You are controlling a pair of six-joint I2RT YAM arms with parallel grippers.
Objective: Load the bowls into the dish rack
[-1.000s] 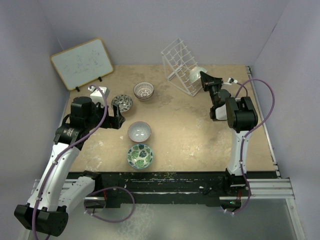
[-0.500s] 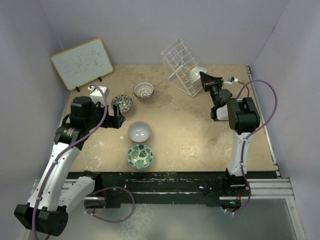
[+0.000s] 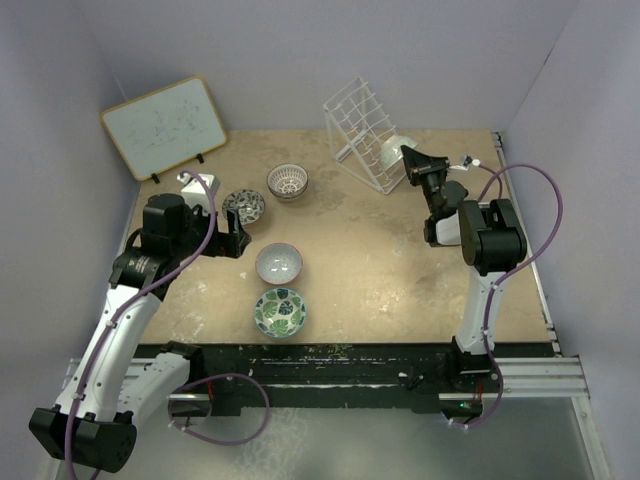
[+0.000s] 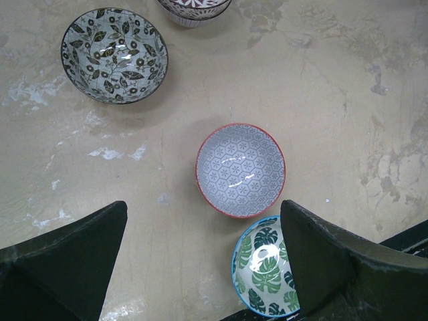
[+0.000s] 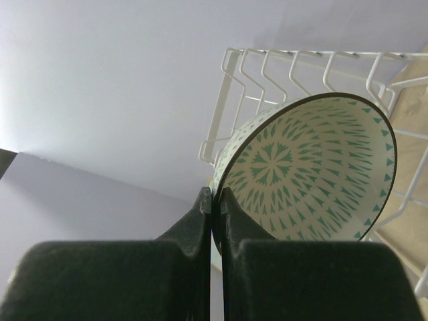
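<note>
My right gripper (image 3: 410,160) is shut on the rim of the green-white bowl (image 5: 311,170) and holds it on edge against the white wire dish rack (image 3: 362,128), which also shows in the right wrist view (image 5: 267,67). The bowl shows in the top view (image 3: 393,153). My left gripper (image 3: 237,240) is open and empty above the table. Under it lie the pale pink-grey bowl (image 4: 241,169) and the green leafy bowl (image 4: 266,267). The dark speckled bowl (image 4: 114,55) and brown-white lattice bowl (image 3: 287,181) lie farther back.
A wood-framed whiteboard (image 3: 163,127) leans at the back left corner. The small white block (image 3: 199,184) is the wrist camera on my left arm. The table's right edge (image 3: 530,250) runs close to my right arm.
My right arm has shifted slightly right and its cable has swung outward, with the green-white bowl still at the rack. The left arm has not moved.
</note>
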